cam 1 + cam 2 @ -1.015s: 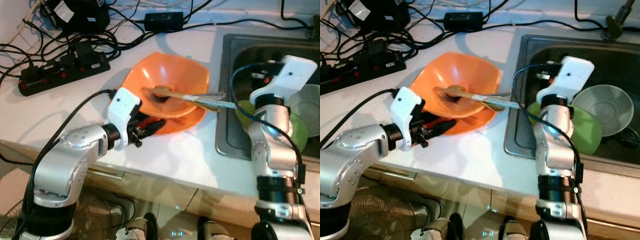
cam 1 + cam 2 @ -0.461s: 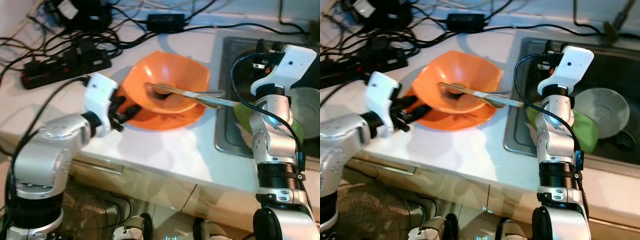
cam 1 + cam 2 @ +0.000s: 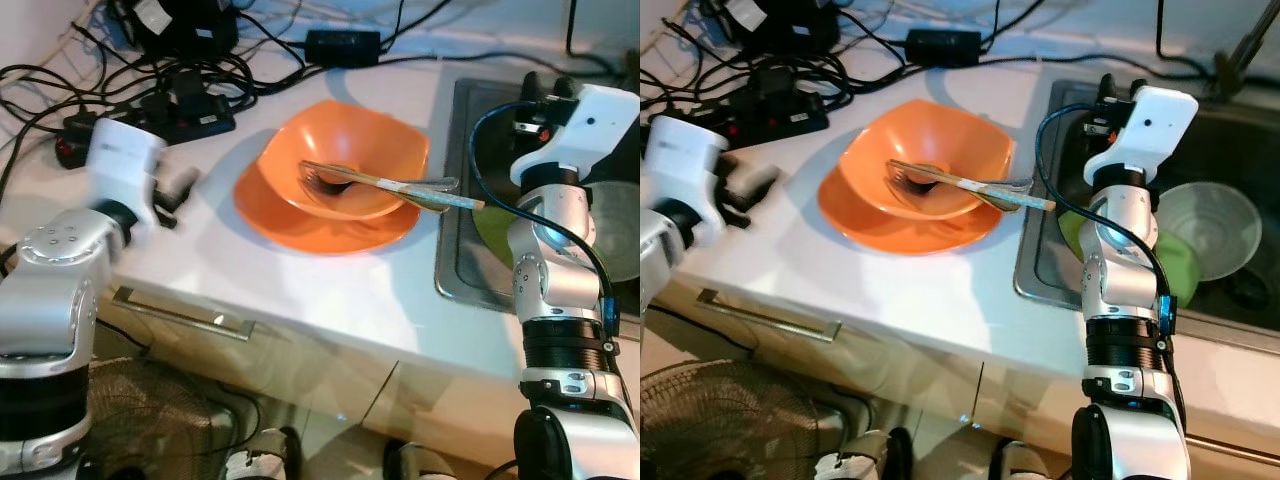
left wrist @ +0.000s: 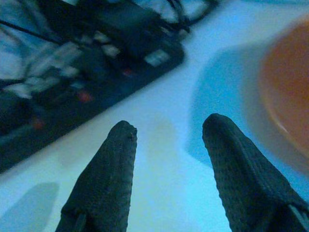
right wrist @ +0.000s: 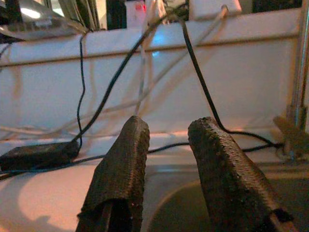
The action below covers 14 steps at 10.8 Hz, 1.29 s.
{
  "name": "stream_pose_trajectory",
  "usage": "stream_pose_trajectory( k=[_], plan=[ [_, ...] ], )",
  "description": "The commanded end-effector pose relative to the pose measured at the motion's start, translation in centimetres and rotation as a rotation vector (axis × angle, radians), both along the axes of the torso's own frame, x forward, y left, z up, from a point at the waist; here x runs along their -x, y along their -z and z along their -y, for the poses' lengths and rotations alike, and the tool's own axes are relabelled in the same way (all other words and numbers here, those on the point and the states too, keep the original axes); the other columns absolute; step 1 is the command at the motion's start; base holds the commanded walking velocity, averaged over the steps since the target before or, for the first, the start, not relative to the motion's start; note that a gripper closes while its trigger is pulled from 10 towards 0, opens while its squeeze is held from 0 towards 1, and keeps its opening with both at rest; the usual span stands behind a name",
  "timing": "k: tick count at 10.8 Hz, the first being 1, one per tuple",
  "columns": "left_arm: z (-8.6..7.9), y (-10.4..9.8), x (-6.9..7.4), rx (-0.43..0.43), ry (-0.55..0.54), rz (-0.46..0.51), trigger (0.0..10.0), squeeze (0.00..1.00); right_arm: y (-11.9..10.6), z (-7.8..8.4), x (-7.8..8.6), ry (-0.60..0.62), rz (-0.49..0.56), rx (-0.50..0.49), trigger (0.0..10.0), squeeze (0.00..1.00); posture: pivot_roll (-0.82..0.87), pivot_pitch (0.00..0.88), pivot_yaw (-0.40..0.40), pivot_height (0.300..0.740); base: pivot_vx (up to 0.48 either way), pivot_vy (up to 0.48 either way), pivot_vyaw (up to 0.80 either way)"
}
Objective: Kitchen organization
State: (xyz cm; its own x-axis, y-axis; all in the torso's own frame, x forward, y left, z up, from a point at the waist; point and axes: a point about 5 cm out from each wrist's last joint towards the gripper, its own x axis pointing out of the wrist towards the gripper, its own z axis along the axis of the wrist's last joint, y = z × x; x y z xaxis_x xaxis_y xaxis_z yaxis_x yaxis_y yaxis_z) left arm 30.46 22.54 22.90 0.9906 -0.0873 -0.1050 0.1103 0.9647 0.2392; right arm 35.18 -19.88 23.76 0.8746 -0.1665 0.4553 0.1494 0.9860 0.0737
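1. Fork and wooden chopsticks lie in the orange square bowl on its orange plate.
2. My left gripper is apart, empty, beside the plate.
3. My right gripper is apart over the steel sink, which holds a green bowl.

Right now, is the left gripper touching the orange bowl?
Apart. In the left eye view the left gripper sits beside the power strip, with bare white counter between it and the orange bowl. The left wrist view shows its fingers open and empty.

No readable text, brand, number or sign anywhere. White label on black box behind power strip: too blurred to read. Pale sticker on power strip: print illegible.
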Motion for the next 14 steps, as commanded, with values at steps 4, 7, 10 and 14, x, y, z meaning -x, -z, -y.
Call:
stream_pose_trajectory(
  k=[4,7,10,14],
  plan=[
    [3.0,-2.3,-2.6,-0.103,-0.137,0.361,10.0,0.0,-0.9,0.5,0.1,0.008,0.033,0.031,10.0,0.0,0.07,0.081,0.025,0.74,0.0,0.0,0.0],
    [6.9,-3.7,-3.8,-0.03,-0.035,0.524,10.0,0.0,-1.4,-0.4,0.0,-0.024,0.055,0.025,10.0,0.0,0.05,0.08,0.034,0.74,0.0,-0.32,0.0],
    [8.2,-3.8,-4.2,-0.018,0.014,0.566,10.0,0.0,-0.9,-0.7,0.3,-0.042,0.046,0.029,10.0,0.0,0.04,0.07,0.042,0.74,0.0,-0.48,0.0],
    [8.1,-4.1,-4.2,-0.024,0.029,0.589,10.0,0.0,-0.6,-1.4,0.3,-0.069,0.02,0.098,10.0,0.0,0.05,0.073,0.042,0.74,0.0,-0.324,0.1]
  ],
)
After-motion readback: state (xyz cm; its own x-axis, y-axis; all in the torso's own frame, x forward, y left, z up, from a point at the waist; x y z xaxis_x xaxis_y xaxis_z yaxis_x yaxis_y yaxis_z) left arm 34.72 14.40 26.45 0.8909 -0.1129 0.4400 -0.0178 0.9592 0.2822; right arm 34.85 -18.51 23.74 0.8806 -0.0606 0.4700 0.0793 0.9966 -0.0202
